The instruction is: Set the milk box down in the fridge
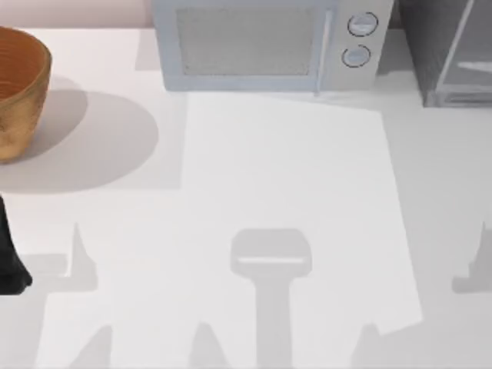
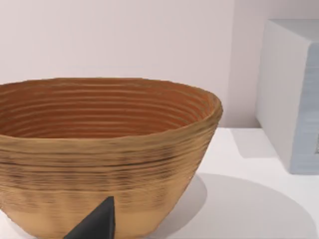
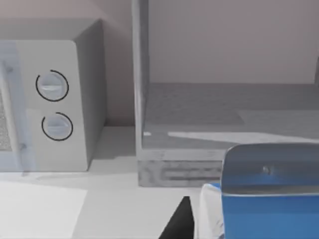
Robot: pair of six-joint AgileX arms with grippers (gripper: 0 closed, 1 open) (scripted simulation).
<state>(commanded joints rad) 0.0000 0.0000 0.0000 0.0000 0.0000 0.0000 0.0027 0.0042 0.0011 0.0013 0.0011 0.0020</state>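
The milk box (image 3: 271, 214), blue with a grey folded top, sits close up in the right wrist view. My right gripper (image 3: 234, 230) is shut on it, and one dark finger (image 3: 180, 223) shows beside the carton. The carton is just outside the open front of the fridge (image 3: 140, 79), whose grey inner floor lies beyond it. The fridge (image 1: 450, 54) stands at the table's back right corner in the top view. My left arm (image 1: 9, 257) is parked at the left edge, facing the basket.
A light grey microwave (image 1: 269, 46) with two round knobs (image 3: 52, 85) stands at the back centre, just left of the fridge. A woven brown basket (image 1: 19, 92) stands at the back left, with its wall (image 2: 99, 164) near the left wrist camera.
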